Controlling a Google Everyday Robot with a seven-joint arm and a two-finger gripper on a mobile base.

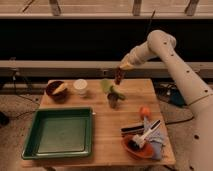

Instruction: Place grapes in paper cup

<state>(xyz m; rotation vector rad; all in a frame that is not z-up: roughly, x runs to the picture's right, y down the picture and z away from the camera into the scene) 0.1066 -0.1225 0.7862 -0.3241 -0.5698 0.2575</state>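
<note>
Hanging upright from hand (120,70): grapes (118,77)

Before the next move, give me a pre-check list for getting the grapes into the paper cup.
1. Grapes in hand: ok. The dark bunch of grapes hangs at the tool, lifted off the table.
2. Paper cup upright and open: ok. The paper cup stands at the back left, beside the brown bowl.
3. Tool over the cup: not ok. It sits above the plant pot, well right of the cup.
4. Path to the cup: cannot tell. The green cup stands between them; clearance is not readable.
5. Cup empty: cannot tell.
</note>
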